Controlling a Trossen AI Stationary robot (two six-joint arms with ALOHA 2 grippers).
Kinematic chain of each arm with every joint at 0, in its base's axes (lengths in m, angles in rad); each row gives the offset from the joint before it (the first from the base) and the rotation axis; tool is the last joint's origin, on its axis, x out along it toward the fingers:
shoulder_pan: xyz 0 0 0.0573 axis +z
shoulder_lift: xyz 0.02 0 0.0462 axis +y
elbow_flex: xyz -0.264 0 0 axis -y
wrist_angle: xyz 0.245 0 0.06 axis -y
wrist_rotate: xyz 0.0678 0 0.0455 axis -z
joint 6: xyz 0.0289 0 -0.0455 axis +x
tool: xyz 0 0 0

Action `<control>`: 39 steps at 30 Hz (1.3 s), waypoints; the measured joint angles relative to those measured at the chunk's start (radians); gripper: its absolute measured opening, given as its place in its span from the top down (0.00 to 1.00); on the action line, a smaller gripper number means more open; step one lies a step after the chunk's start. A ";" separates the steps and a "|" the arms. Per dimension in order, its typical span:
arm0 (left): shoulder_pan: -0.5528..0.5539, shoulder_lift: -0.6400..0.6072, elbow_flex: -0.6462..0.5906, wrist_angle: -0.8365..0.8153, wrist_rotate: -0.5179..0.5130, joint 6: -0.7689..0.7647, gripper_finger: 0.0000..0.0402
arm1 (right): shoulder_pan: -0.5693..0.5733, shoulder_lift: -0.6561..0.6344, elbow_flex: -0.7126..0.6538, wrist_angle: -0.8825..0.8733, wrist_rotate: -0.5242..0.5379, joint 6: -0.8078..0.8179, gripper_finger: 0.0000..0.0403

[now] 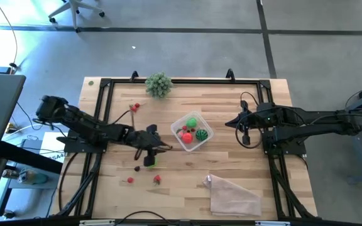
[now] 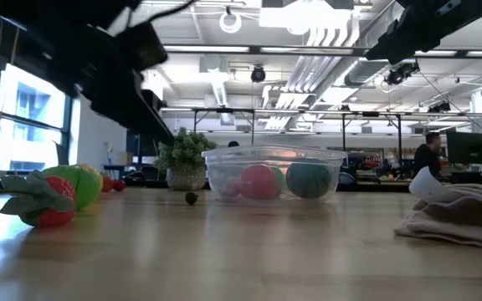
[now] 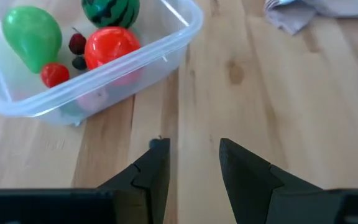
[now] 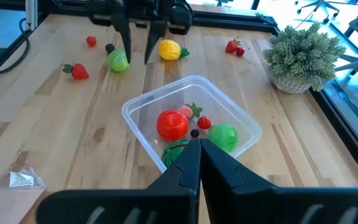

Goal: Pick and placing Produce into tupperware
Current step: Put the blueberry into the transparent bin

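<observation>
Wooden table [image 1: 187, 169], left pincer [image 3: 191, 163] spread, right pincer [image 4: 199, 155] pressed together, tupperware [image 1: 191, 131] unlabelled.

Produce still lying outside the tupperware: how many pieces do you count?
8, all on the table's left half: pineapple, green fruit, strawberry, cherry pair, small red piece, two dark berries. More may be hidden.

Clear tupperware [image 1: 205, 139], striped green melon [image 3: 110, 11]

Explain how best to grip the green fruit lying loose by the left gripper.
Probably across its round middle, from straight above: the green fruit sits low on the table with room on both sides, and the left gripper stands open beside it.
</observation>
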 joint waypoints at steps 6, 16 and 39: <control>0.055 0.125 0.088 -0.087 0.027 0.039 0.68 | 0.000 0.000 0.000 -0.003 0.000 0.000 1.00; 0.077 0.219 0.131 -0.125 0.057 0.052 0.68 | 0.000 0.000 0.000 -0.002 0.000 0.000 1.00; 0.077 0.230 0.131 -0.093 0.017 0.052 0.68 | 0.000 0.000 0.000 -0.003 0.000 0.000 1.00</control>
